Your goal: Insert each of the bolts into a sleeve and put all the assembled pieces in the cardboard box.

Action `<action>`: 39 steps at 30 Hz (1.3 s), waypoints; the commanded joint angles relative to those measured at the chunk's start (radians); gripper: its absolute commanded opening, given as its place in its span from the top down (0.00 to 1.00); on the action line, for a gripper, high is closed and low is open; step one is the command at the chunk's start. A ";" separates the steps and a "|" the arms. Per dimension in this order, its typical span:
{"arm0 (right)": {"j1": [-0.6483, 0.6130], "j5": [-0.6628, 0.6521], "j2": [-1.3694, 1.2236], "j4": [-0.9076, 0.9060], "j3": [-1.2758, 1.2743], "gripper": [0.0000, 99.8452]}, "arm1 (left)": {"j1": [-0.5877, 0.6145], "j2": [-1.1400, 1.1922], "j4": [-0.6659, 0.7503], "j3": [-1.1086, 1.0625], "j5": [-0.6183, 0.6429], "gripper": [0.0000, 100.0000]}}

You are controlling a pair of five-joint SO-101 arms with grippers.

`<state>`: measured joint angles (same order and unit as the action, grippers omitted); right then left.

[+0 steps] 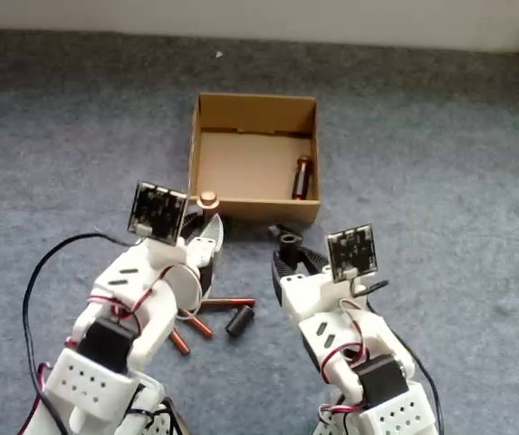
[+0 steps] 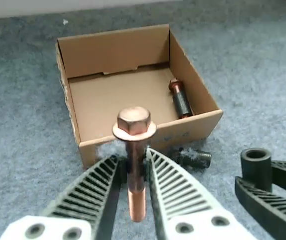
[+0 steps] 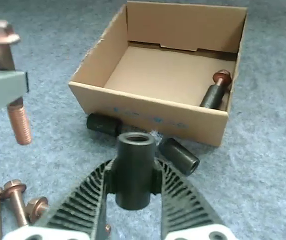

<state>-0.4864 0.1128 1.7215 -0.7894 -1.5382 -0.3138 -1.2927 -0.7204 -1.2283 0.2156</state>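
Grey carpet bears cardboard box, bolts (loose), sleeves.

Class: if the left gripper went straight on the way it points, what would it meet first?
Probably the near wall of the cardboard box, directly ahead of the left gripper and its bolt, though height is unclear.

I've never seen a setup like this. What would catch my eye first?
The left end effector grips a copper bolt upright, while the right end effector holds a black sleeve upright, both close to the cardboard box. One assembled piece lies inside the box; spare bolts lie on the grey carpet.
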 commanded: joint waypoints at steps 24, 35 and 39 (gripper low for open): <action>-0.265 -0.149 0.113 0.412 -0.286 0.99 | -0.010 -0.529 0.020 -0.081 -0.003 1.00; -0.266 -0.152 0.113 0.420 -0.286 0.99 | -0.168 -0.524 -0.048 0.105 -0.002 1.00; -0.294 -0.155 0.114 0.421 -0.286 0.99 | -0.185 -0.524 -0.043 0.087 -0.002 1.00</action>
<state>-0.7549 -0.0299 1.8197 -0.3966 -1.6732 -0.4733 -1.8113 -0.7649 -1.1776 0.2156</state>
